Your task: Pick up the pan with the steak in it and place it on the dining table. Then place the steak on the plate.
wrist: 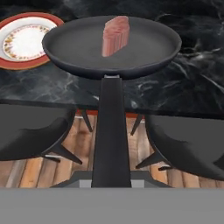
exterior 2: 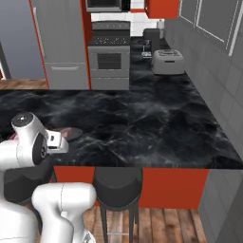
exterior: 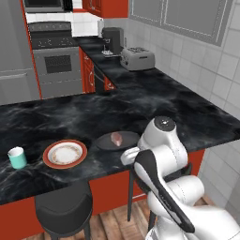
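We hold the shallow dark grey frying pan (wrist: 111,46) by its long handle, jaws pinching it; pinkish-red steak slab (wrist: 115,35) lies straight ahead, orange-rimmed round plate (wrist: 24,41) just beside, on black marbled dining table (wrist: 188,87).

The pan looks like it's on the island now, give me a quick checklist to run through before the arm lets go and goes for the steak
1. Pan resting on the dining table: ok in the left base view; the hand view cannot confirm contact.
2. Pan clear of the table edge: not ok, its handle sticks out over the stools.
3. Steak inside the pan: ok, near the middle.
4. Plate bare and beside the pan, not touching: ok.
5. Teal cup out of the way: ok, on the plate's far side from the pan.
6. Grip on the handle: ok, the handle is between the fingers.
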Controlling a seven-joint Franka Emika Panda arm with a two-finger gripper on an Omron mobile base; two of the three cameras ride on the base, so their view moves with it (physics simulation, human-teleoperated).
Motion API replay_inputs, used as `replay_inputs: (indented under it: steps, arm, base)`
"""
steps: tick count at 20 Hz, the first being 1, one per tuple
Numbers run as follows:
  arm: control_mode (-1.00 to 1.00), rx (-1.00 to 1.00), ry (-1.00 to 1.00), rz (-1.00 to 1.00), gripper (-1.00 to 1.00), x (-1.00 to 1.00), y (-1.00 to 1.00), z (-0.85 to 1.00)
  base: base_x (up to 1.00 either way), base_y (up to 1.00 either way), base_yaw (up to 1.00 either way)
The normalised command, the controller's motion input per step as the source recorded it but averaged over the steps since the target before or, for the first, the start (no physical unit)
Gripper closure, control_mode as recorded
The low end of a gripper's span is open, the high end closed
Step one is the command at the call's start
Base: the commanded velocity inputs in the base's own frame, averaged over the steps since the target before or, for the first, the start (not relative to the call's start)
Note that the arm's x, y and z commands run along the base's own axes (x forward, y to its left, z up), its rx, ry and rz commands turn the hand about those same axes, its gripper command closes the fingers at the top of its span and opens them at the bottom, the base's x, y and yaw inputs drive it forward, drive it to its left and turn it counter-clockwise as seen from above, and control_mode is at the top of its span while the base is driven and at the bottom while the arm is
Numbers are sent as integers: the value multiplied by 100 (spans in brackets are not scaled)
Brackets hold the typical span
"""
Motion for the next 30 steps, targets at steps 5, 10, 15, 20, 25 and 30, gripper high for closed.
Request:
replay_inputs:
  steps: [5,10,15,20,25,30]
  arm:
    - [-100,2,-8,11,100,41,-8,-65]
    - [-100,1,-11,11,100,45,0,-59]
    - [-100,0,-13,6,100,44,-10,-43]
    - [-100,0,-14,0,100,9,-29,-38]
    - [-100,0,0,0,100,0,-2,-7]
    - [-100,0,-4,-5,100,1,-10,-53]
  base:
    - [0,0,0]
    - [0,0,0]
    - [0,0,0]
    - [0,0,0]
    - [0,0,0]
    - [0,0,0]
